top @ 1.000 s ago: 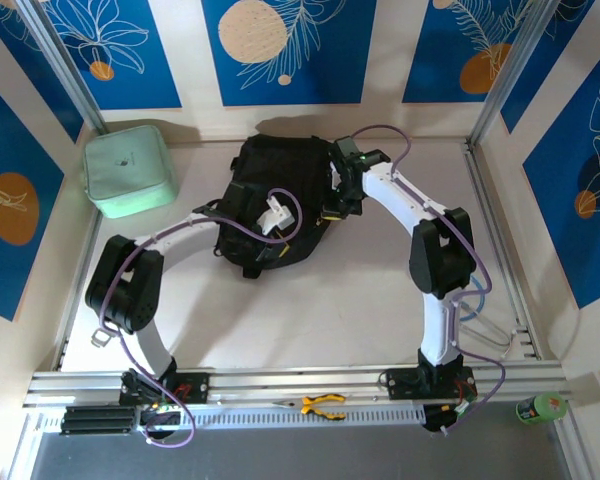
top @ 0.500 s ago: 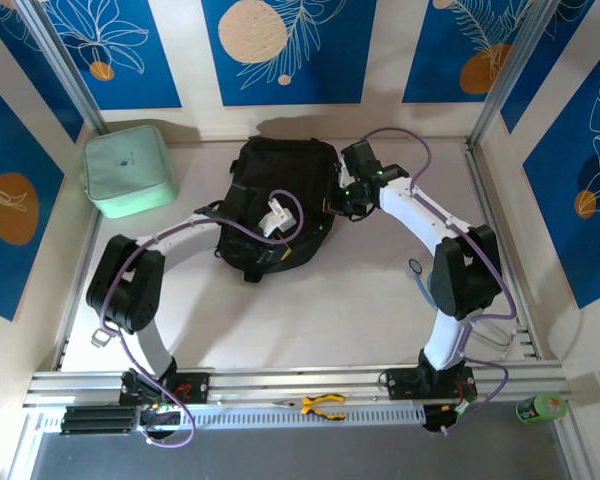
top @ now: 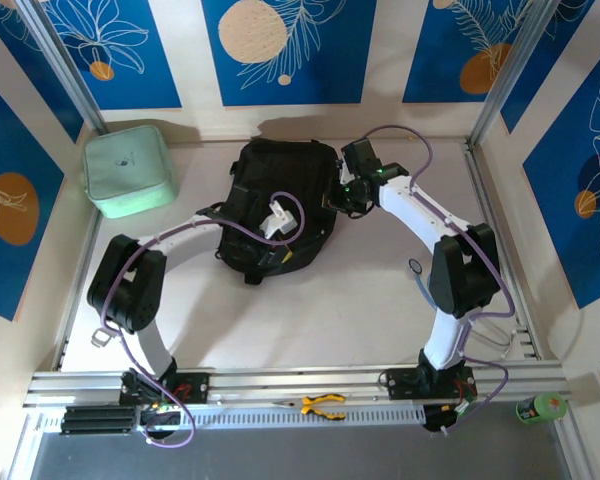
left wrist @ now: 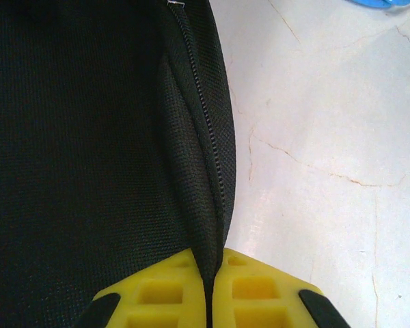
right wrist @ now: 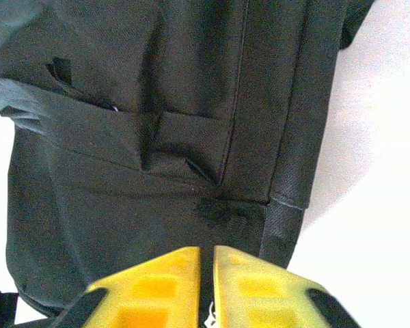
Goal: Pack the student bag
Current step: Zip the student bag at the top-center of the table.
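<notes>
Top external view: backpack [top: 280,165] was laid on the table [top: 380,300], toward the far wall. Its zipper seam [left wrist: 203,123] was pinched by the left gripper [left wrist: 208,270]. The right gripper [right wrist: 206,254] was nearly closed, its hold undeterminable. Step judged: zipper work. Next, a firm second grasp would be needed.

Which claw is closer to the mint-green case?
Left. The left gripper grips the black backpack across from the case; the right gripper sits at the backpack's side away from it.
</notes>
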